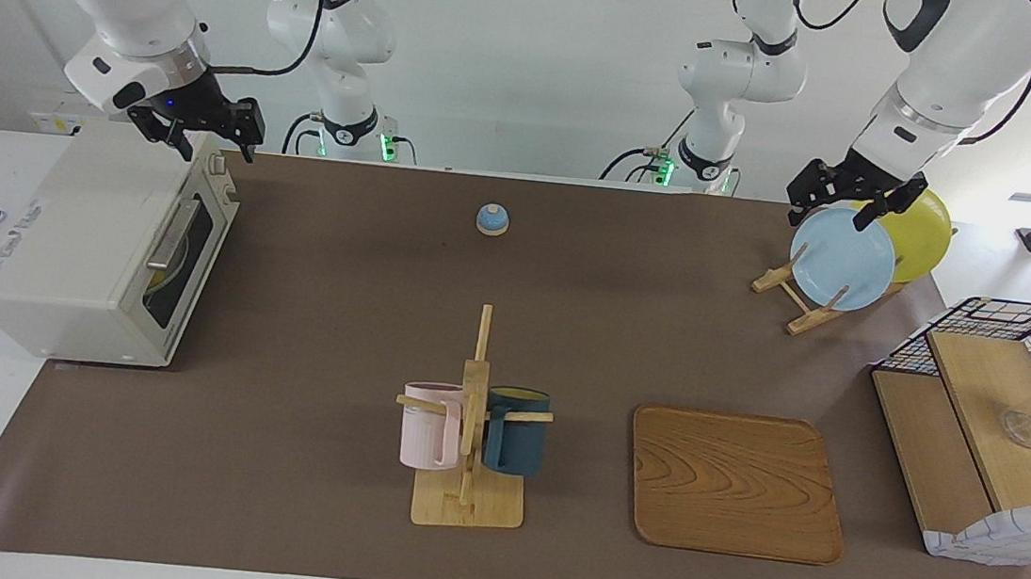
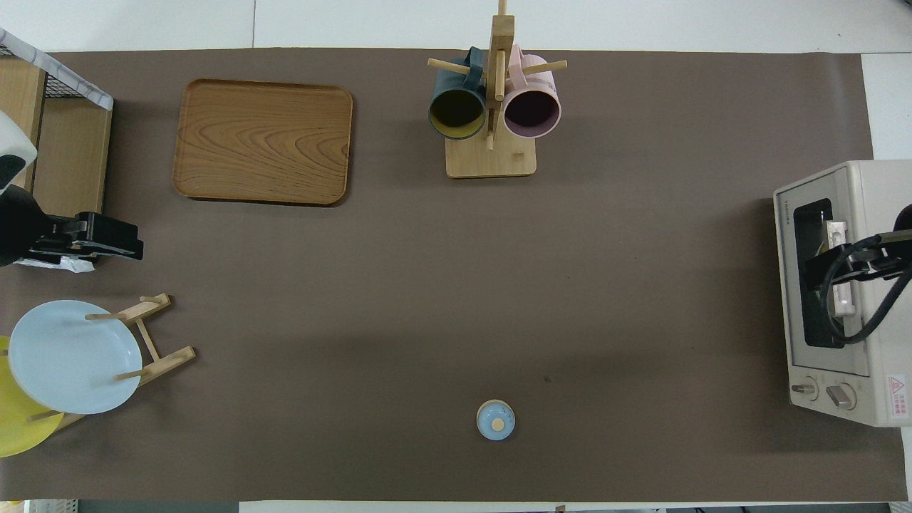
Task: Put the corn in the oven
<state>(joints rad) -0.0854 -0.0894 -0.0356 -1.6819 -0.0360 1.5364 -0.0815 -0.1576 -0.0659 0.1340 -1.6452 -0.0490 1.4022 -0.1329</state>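
**Retreat from the closed oven**

Corn [image 1: 160, 277] shows only as a yellowish glimpse through the door glass [image 1: 182, 250] of the oven [image 1: 77, 228], which sits shut at the right arm's end of the table. By my reading the task is nearly done. The right gripper [image 1: 209, 132] hangs over the oven's top edge, fingers spread and empty. It should rise straight up before swinging away, keeping its cable off the handle. The left gripper [image 1: 853, 201] waits beside the blue plate [image 1: 842, 259], spread and empty too.

Brown-matted table [image 1: 332, 329] under oven [image 1: 95, 240], wooden tray [image 1: 736, 484], mug rack [image 1: 467, 498], plate rack [image 1: 803, 303].
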